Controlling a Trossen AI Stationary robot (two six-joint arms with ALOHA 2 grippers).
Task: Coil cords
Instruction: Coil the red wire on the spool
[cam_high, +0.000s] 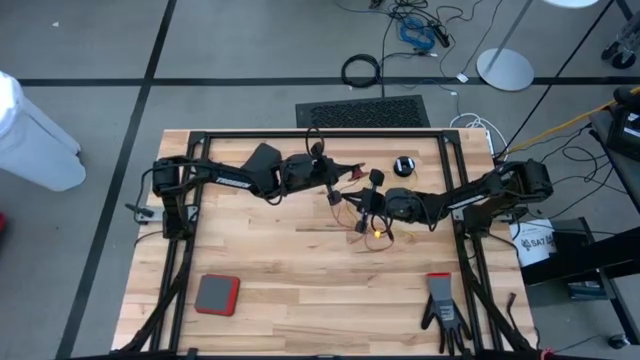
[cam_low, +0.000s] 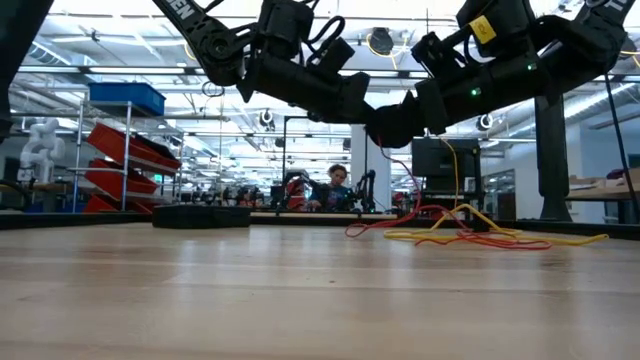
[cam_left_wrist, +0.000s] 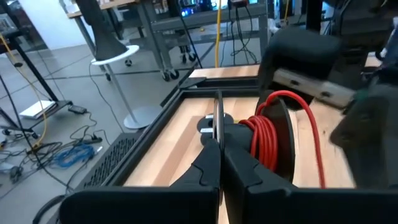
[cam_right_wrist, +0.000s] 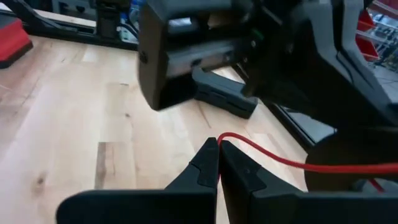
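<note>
My left gripper (cam_high: 335, 180) is above the table's middle, shut on a small black reel (cam_left_wrist: 273, 124) half wound with reddish-orange cord (cam_left_wrist: 264, 137). My right gripper (cam_high: 362, 205) is close beside it, shut on the same cord's free run (cam_right_wrist: 267, 155). The rest of the reddish-orange cord (cam_low: 440, 240) and the yellow cord (cam_low: 540, 238) lie in loose loops on the table below the grippers (cam_high: 376, 232). A second black reel with a pale centre (cam_high: 404, 166) lies flat on the table farther back. My left gripper pinches the rim of the reel's near flange (cam_left_wrist: 218, 115) between its two fingers. The reel stands on edge, its wound cord beside the fingers, lifted clear of the table. My right gripper pinches a single strand of the reddish-orange cord (cam_right_wrist: 225, 137) at its fingertips, clear of the table. From the fingers the strand runs in a shallow curve to the reel (cam_right_wrist: 348, 171).
A black frame (cam_high: 300, 135) rims the table. A flat red pad (cam_high: 217, 294) lies near the front left, a black glove (cam_high: 443, 310) near the front right. A low black box (cam_low: 200, 215) shows at the far edge in the low view.
</note>
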